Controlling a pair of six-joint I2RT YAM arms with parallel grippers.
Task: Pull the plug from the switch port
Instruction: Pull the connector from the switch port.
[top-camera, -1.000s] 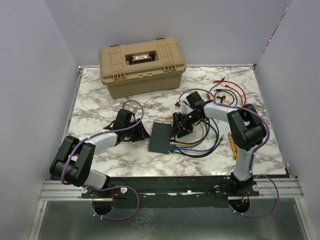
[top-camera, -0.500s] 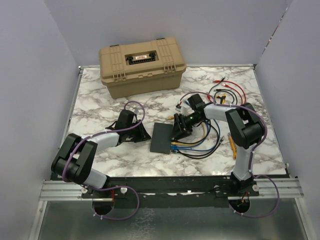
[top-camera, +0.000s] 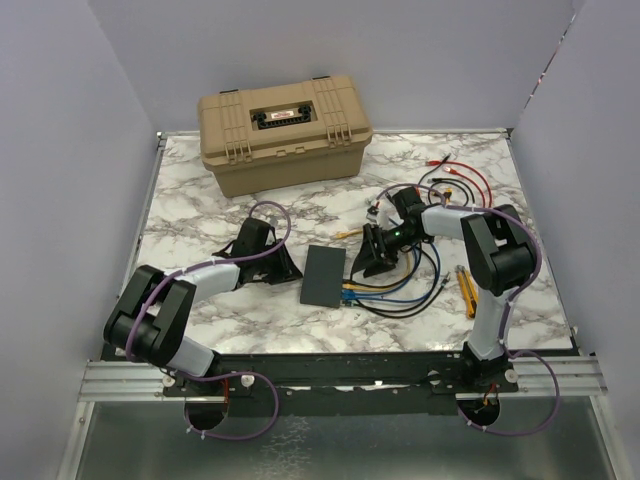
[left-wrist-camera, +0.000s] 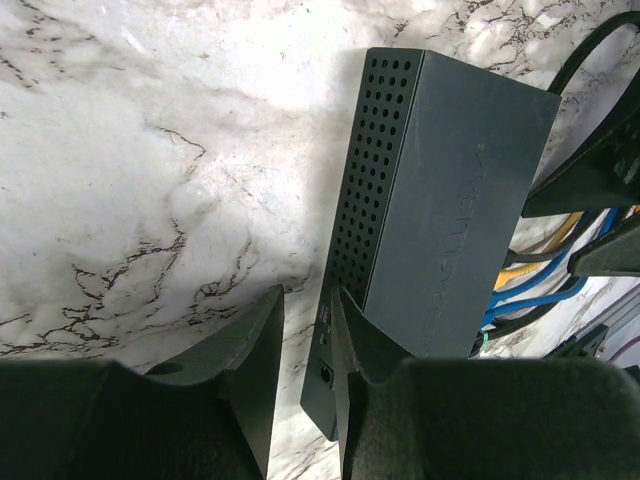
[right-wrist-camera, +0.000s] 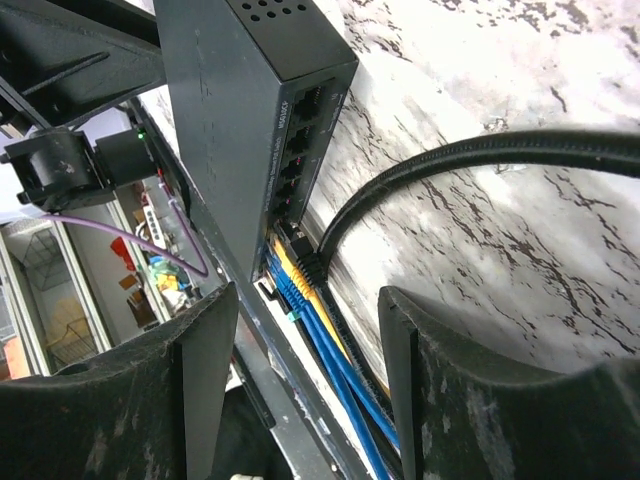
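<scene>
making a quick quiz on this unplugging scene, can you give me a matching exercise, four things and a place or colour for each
Things:
1. toolbox
2. switch
3. red leads
4. blue cables

Descriptions:
a. black, lying flat in the middle of the table
b. running out from the switch's port edge
c. tan, lid shut, at the table's far side
d. towards the table's far right corner

Pairs: 1-c, 2-a, 3-d, 4-b
</scene>
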